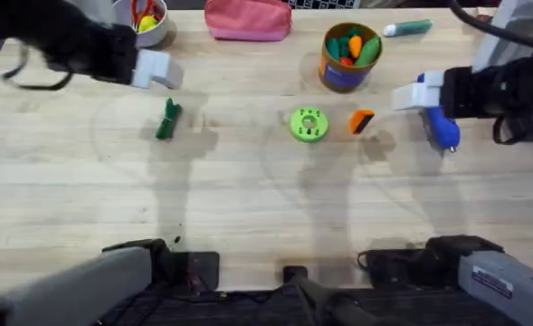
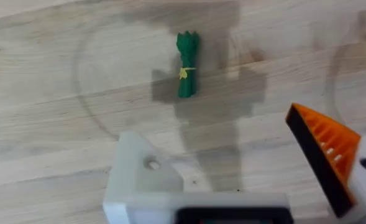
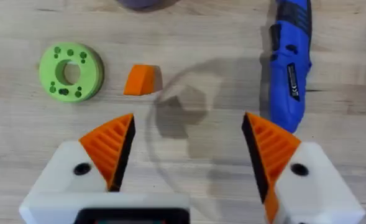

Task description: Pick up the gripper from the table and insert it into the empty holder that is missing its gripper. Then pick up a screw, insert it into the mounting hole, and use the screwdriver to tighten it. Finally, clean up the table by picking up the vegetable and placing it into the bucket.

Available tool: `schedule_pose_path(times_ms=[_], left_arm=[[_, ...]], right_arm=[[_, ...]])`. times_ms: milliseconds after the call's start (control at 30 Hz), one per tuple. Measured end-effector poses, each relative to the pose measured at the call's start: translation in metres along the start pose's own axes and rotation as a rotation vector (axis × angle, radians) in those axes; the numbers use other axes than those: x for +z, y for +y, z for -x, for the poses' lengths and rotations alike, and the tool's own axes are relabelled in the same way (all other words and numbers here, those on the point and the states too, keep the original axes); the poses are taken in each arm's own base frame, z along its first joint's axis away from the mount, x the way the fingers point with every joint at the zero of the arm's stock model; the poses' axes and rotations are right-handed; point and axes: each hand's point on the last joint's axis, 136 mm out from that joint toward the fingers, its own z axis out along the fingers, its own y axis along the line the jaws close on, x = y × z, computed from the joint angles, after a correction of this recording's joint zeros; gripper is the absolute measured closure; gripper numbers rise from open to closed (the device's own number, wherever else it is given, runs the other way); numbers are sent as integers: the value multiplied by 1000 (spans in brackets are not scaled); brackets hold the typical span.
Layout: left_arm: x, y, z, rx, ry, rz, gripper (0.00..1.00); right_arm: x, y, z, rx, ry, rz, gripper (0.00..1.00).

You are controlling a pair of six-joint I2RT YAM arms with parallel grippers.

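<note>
The small loose orange ribbed plastic wedge [image 3: 140, 80] is lying free on the wooden table [image 1: 266, 208], just right of the green ring with holes [image 1: 309, 125]. The right gripper [image 3: 187, 155] is hovering near it, orange pads spread wide and empty, probably lined up for the pickup. The left gripper [image 2: 242, 165] is also held apart with nothing in it, one fingertip block bare, above the dark green toy vegetable [image 2: 187, 65]. The bright blue power screwdriver [image 3: 290, 62] is parked off to the right, out of the way.
</note>
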Motion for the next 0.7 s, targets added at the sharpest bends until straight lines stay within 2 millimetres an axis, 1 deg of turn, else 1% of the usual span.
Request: schedule_pose_path(times_ms=[100, 167, 300, 400, 567, 700], left_arm=[[-36, -6, -4, -12, -113, 27, 13], [-56, -11, -13, -26, -181, 41, 14], [-86, -20, -33, -39, -287, 61, 13], [-110, -26, -40, -35, -385, 77, 13], [-144, -33, -52, -21, -525, 104, 14], [-160, -39, -64, -13, -589, 115, 16]], right_arm=[[0, 0, 0, 0, 1, 0, 8], [0, 0, 0, 0, 1, 0, 8], [0, 0, 0, 0, 1, 0, 8], [0, 0, 0, 0, 1, 0, 8], [0, 0, 0, 0, 2, 0, 7], [0, 0, 0, 0, 2, 0, 7]])
